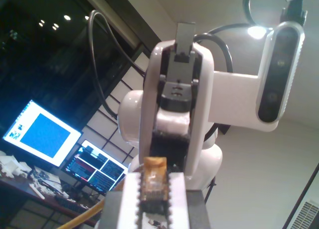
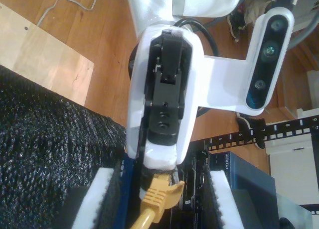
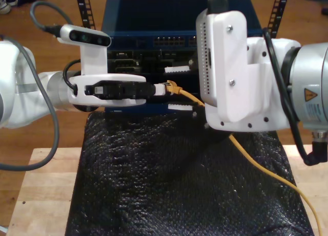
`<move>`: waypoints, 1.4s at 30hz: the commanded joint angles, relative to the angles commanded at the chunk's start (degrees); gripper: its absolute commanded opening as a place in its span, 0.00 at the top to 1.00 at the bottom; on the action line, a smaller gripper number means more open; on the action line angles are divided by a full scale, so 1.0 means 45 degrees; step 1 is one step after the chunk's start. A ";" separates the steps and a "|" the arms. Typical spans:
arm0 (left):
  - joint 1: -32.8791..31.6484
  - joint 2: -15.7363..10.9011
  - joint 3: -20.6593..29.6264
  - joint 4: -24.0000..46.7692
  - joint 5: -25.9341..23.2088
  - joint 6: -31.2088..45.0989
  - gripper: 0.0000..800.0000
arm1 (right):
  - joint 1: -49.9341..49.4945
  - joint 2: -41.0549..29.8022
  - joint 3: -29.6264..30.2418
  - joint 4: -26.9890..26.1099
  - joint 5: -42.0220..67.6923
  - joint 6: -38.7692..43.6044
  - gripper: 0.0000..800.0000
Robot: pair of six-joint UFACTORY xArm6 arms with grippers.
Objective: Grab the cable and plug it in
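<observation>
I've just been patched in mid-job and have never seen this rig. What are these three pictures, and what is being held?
You are looking at two white robot arms, each ending in a two-fingered gripper with a camera on it.

The exterior view looks from off the arms over a black textured mat on a light wooden table, with a blue rack unit behind.

The first wrist view rides on my first gripper, the arm on the exterior view's left. Its jaws are shut on the clear plastic plug of the thin yellow-orange network cable, which trails across the mat.

The second wrist view rides on my second gripper, the big arm on the exterior view's right. Its white pads stand half open on either side of the plug end, gripping nothing.
</observation>
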 joint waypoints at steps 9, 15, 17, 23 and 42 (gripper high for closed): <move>0.0000 0.0020 0.0000 0.0000 0.0137 0.0000 0.99 | 0.0000 0.0000 0.0000 0.0000 -0.0020 0.0000 0.57; 0.0000 0.0039 0.0000 0.0000 0.0137 0.0000 0.99 | 0.0000 0.0000 0.0000 0.0000 -0.0039 0.0020 0.60; 0.0000 0.0039 0.0000 0.0000 0.0156 0.0000 0.98 | 0.0000 0.0000 0.0000 0.0000 -0.0078 0.0020 0.61; 0.0000 0.0020 0.0000 -0.0020 0.0293 0.0000 0.98 | 0.0000 0.0000 0.0117 0.0000 -0.0293 0.0020 0.67; 0.0000 0.0039 -0.0039 -0.0020 0.0254 0.0000 0.98 | 0.0000 -0.0020 0.0098 0.0020 -0.0293 0.0039 0.72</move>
